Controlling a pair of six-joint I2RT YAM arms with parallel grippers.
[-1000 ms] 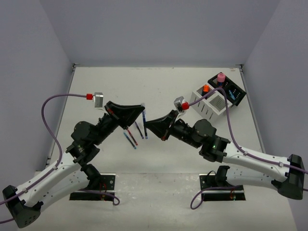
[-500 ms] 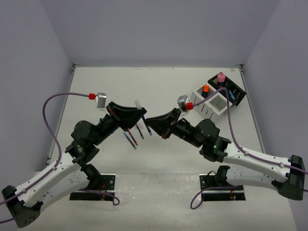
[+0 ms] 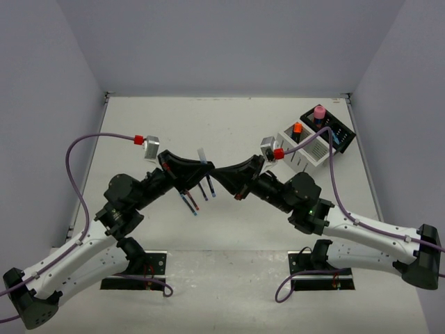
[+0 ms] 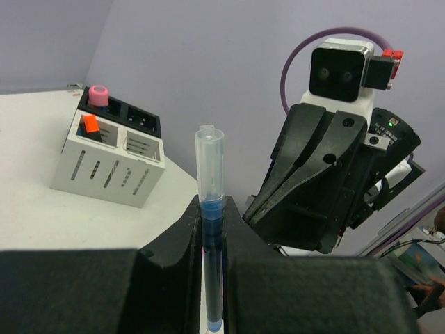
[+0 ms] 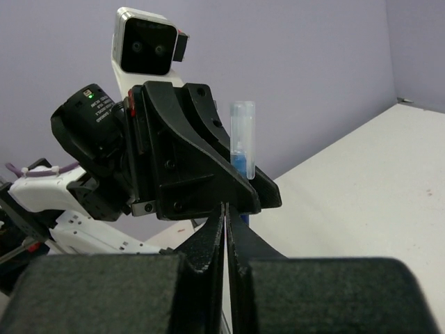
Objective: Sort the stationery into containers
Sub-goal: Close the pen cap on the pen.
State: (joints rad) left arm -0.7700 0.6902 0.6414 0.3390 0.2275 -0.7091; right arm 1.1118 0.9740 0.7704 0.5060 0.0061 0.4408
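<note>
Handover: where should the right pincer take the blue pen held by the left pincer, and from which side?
Probably the clear cap end of the blue pen: it stands upright, free above the left pincer, which clamps the barrel. Open the shut right pincer and come in from the right.

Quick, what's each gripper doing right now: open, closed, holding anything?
Left gripper: closed on the blue pen, clear cap sticking out past the fingertips.
Right gripper: closed, nothing between its fingers.

A robotics lab test cell: plain lavender walls (image 3: 229, 42) box in a white worktop (image 3: 229, 125) with bolted-down arm bases (image 3: 135, 268).
</note>
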